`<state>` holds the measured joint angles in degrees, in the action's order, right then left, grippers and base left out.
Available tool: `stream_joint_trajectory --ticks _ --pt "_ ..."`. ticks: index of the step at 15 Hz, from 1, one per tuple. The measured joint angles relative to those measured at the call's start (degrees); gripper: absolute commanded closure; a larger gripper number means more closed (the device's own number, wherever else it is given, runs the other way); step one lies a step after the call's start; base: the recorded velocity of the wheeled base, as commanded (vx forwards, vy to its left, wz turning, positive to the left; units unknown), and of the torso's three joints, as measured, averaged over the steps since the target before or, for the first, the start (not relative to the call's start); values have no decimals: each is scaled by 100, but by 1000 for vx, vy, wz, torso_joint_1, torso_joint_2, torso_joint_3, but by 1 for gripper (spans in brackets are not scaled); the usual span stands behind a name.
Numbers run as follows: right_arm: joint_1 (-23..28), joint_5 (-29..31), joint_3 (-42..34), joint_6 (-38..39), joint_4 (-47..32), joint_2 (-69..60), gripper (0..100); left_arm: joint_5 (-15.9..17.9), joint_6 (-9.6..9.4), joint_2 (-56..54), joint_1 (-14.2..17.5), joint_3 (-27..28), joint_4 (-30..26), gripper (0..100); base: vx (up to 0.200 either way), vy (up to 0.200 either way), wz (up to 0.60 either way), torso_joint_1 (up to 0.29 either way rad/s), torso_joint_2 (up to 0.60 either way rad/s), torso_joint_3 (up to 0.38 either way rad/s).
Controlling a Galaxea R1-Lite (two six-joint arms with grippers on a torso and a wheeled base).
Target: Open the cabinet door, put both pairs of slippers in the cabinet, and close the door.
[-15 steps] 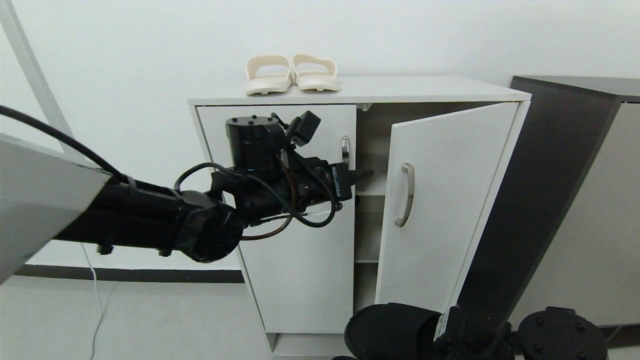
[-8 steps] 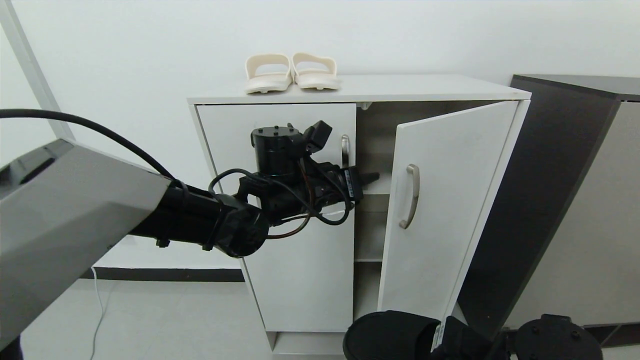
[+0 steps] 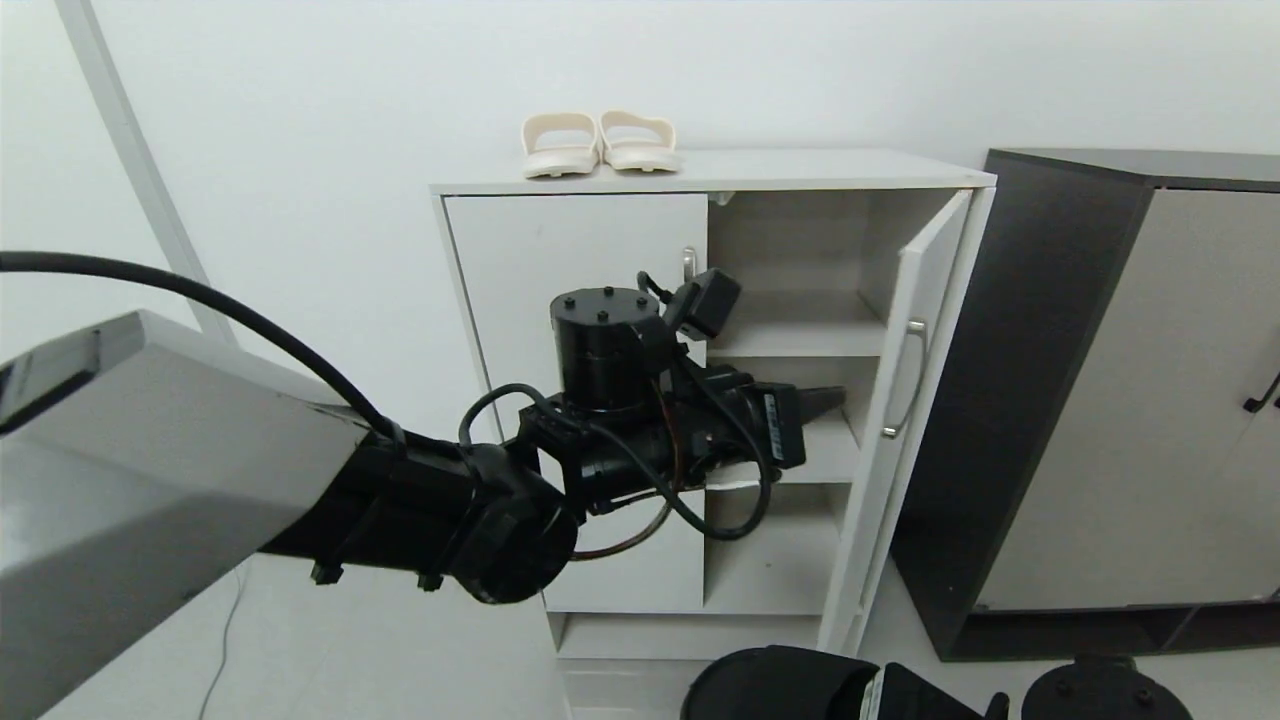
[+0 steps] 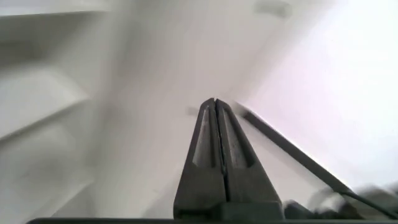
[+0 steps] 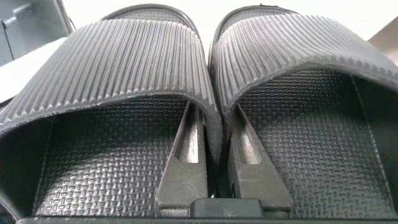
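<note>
My right claw (image 5: 216, 109) pinches the 2 black slippers (image 5: 143, 56) by their touching inner walls, at the head view's bottom centre. They look light, ribbed and rubbery, likely to flex. My left claw (image 3: 838, 400), pressed together and empty, hovers mid-frame before the open cabinet (image 3: 800, 160).

dark cabinet (image 3: 1100, 400) with grey doors at the right, against a white wall (image 3: 300, 100); thin cable (image 3: 222, 650) trailing down onto the pale floor (image 3: 420, 680).

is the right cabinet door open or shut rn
Open. The right door stands angled well out from the cabinet, baring the shelves inside; the left door lies flat and shut.
</note>
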<state>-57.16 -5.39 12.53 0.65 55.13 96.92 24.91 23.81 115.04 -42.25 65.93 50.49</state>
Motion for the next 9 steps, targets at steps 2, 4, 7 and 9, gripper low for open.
stream_joint_trajectory --ticks 2,4,7,9 --pt "0 11 -9 0 -2 2 100 -2 5 -57 -90 -113 145 100 0 0 0 0 0 0" --pt "-17 4 -13 -2 -4 2 100 -13 6 -62 -72 -146 156 100 0 0 0 0 0 0" --pt "-9 6 -13 4 -4 2 100 -13 9 -79 35 -176 158 100 0 0 0 0 0 0" --pt "-13 4 -16 6 2 9 100 -22 6 -94 80 -177 158 100 0 0 0 0 0 0"
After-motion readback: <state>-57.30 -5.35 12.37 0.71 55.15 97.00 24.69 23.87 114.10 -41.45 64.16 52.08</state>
